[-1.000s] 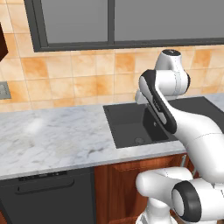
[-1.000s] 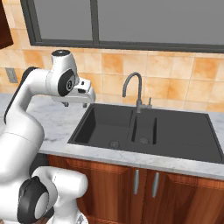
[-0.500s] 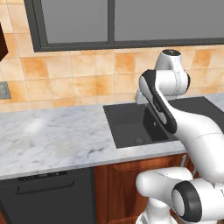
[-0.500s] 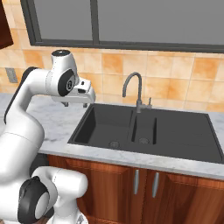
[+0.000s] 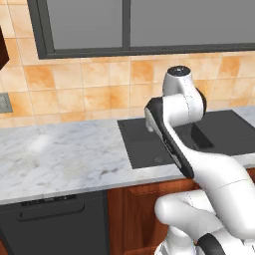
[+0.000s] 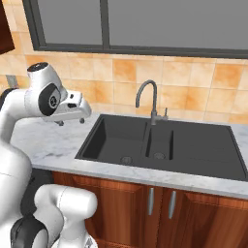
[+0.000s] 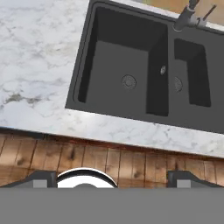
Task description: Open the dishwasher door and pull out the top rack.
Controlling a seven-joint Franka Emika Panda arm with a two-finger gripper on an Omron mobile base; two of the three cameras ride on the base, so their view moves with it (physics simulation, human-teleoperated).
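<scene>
The dishwasher door is a matte-black panel under the counter at the lower left of the left base view. It stands shut, with its bar handle and thin control strip along the top edge. The top rack is hidden behind it. My gripper hangs high above the front edge of the sink, near its left end, fingers pointing down, above and to the right of the dishwasher. In the hand view the gripper is open, its fingertips standing far apart with nothing between them.
A black double sink with a grey faucet is set in the marble counter. Reddish-brown cabinet doors with slim silver handles run below it. A tiled wall and a dark-framed window stand behind.
</scene>
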